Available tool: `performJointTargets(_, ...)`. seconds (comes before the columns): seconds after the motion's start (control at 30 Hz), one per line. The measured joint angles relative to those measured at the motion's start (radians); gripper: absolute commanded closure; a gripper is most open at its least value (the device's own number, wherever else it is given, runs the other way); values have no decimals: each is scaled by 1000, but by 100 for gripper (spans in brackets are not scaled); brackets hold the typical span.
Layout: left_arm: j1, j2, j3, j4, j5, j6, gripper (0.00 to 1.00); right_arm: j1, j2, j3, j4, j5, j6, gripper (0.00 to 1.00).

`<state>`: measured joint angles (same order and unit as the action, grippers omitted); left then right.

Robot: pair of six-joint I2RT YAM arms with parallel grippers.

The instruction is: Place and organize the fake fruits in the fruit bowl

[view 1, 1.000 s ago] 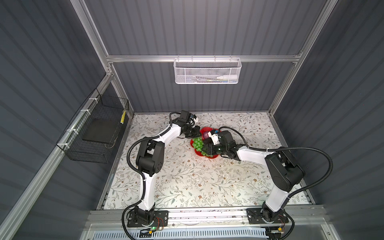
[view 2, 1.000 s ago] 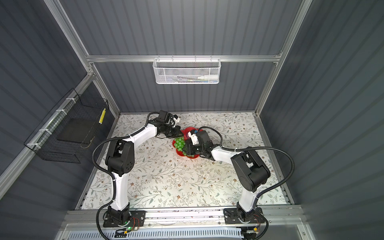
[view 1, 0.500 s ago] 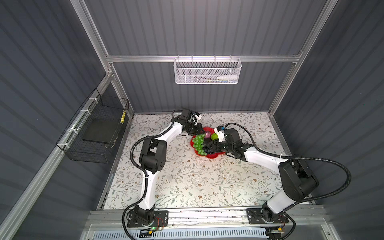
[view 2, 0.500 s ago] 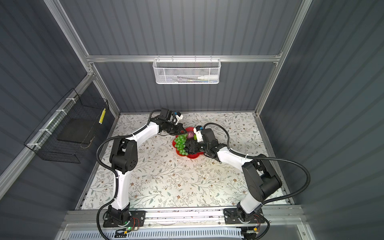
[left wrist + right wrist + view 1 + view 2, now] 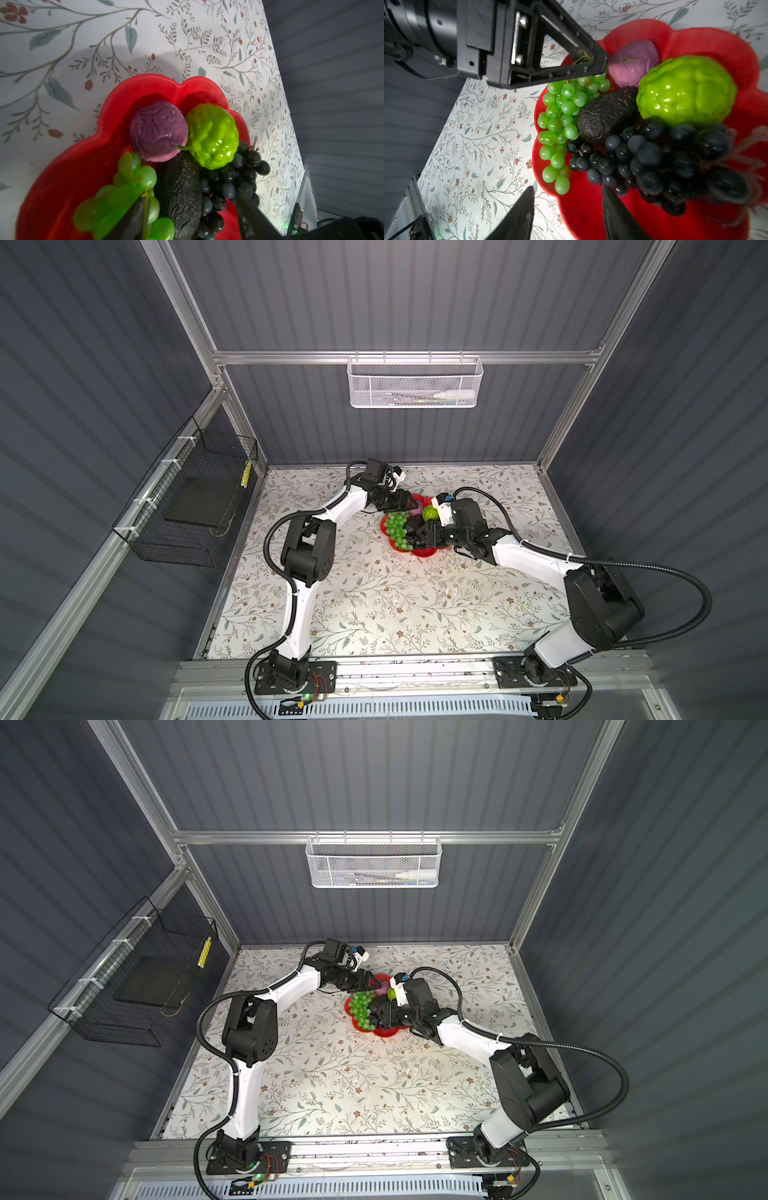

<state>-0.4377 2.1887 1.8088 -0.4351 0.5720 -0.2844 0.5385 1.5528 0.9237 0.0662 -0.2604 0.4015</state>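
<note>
Right wrist view puts your right gripper [image 5: 566,187] nearest: its jaws stand apart with nothing between them. One tip is over the table [image 5: 477,135], the other over the red flower-shaped fruit bowl [image 5: 587,212], just beside the dark grape bunch [image 5: 654,162].

Just past those tips lies the tail of the green grape bunch [image 5: 560,128]. Its long axis runs along the bowl's rim, pointing away from this gripper, and its outer grapes sit on the very edge. Further in rests the rough black oval [image 5: 606,116], touching both bunches, then the bumpy lime-green fruit [image 5: 685,89] and the purple ball [image 5: 633,62]. All five fruits are in the bowl.

Farthest is your left gripper [image 5: 190,195], at the green bunch's stem end. Its jaws are spread and grip nothing, and the stem lies against the inside of one finger.

What remains looks like tidying, and it turns on that rim-hugging green bunch. Your left arm is nearer the stem, your right nearer the tail. The black oval blocks any push inward, and the two grippers are close across the bowl. In a top view the white mesh basket [image 5: 413,381] and black wire basket [image 5: 187,506] hang well apart.
</note>
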Motion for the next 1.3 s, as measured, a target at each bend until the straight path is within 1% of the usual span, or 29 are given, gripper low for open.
performJointTargets(0.17,0,-124,-54,-23,-88,25,8,0,-57,0,-46,29,-14,42)
performJointTargets(0.3,1,-256,-141,-40,-178,35,0,-1,-115,0,-96,64,-33,38)
performJointTargets(0.37,5,-337,-220,-37,-232,35,0,-5,-161,0,-127,87,-45,35)
performJointTargets(0.5,13,-463,-368,-43,-326,34,0,-39,-268,-10,-171,116,-64,23)
performJointTargets(0.53,16,-491,-403,-45,-356,32,0,-57,-295,-14,-182,122,-69,17)
performJointTargets(0.57,23,-516,-436,-48,-387,27,0,-81,-324,-16,-198,130,-72,1)
performJointTargets(0.63,44,-563,-497,-47,-442,17,0,-134,-366,-19,-225,141,-82,1)
performJointTargets(0.73,98,-640,-601,-11,-530,12,0,-221,-428,-19,-264,189,-128,1)
performJointTargets(0.83,142,-724,-731,81,-609,32,0,-290,-512,-55,-228,244,-208,1)
performJointTargets(0.93,161,-813,-891,222,-691,71,0,-360,-611,-154,-128,277,-306,1)
performJointTargets(1.03,183,-879,-1042,366,-772,130,0,-433,-632,-233,-43,295,-351,1)
performJointTargets(1.1,208,-873,-1097,439,-814,156,0,-475,-625,-309,47,300,-359,1)
performJointTargets(1.17,239,-850,-1173,570,-866,177,0,-504,-615,-409,151,309,-358,1)
performJointTargets(1.3,285,-775,-1320,799,-922,201,0,-531,-523,-556,343,319,-357,1)
